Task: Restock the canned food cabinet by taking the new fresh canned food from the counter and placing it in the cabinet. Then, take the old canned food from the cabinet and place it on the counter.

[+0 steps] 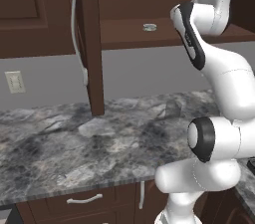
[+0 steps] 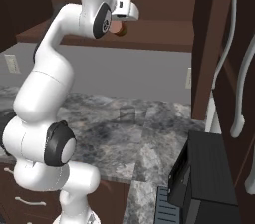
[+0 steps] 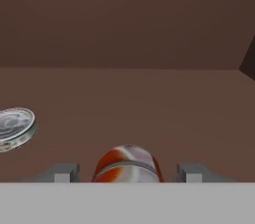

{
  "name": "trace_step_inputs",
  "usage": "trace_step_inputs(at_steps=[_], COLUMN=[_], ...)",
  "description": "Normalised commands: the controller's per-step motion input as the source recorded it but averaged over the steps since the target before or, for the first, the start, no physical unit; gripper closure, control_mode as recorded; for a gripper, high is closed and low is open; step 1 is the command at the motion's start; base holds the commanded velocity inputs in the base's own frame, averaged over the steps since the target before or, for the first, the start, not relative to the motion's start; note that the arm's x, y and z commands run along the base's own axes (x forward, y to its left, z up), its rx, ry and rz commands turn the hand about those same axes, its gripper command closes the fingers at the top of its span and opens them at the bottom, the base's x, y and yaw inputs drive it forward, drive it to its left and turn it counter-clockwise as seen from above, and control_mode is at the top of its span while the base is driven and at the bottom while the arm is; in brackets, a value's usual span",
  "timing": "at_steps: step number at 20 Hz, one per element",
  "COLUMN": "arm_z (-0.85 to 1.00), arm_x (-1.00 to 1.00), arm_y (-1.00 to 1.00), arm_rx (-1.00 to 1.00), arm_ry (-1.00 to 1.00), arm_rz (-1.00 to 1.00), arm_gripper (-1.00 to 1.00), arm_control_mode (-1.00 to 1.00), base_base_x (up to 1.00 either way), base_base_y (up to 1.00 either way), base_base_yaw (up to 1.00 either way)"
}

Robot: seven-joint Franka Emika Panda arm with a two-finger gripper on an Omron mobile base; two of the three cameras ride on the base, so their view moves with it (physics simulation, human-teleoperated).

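The red can sat between the two tips of the pincer, which stood wide of its sides, so whether they clamped it or had let go I could not tell; it was inside the cabinet, on or just above the shelf, with the flat silver tin near it on the same shelf. The can looked stiff, light and smooth-walled, likely slippery, best held across its round sides at mid-height. The low tin would offer only a thin rim to pinch before going down to the table.
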Motion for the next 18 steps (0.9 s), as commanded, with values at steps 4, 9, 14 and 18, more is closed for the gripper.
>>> trace_step_inputs(at_steps=[4,9,14,18], arm_z=[-0.05,-0.04,0.00,-0.07], arm_x=[0.23,0.45,0.41,0.31], arm_y=[0.00,0.00,0.00,0.00], arm_rx=[0.00,0.00,0.00,-0.01], arm_ry=[-0.01,0.00,0.00,-0.01], arm_rz=[0.00,0.00,0.00,0.00], arm_gripper=[-1.00,-1.00,-1.00,-1.00], arm_control_mode=[-1.00,-1.00,-1.00,-1.00], base_base_x=[0.00,0.00,0.00,0.00], base_base_y=[0.00,0.00,0.00,0.00], base_base_yaw=[0.00,0.00,0.00,0.00])
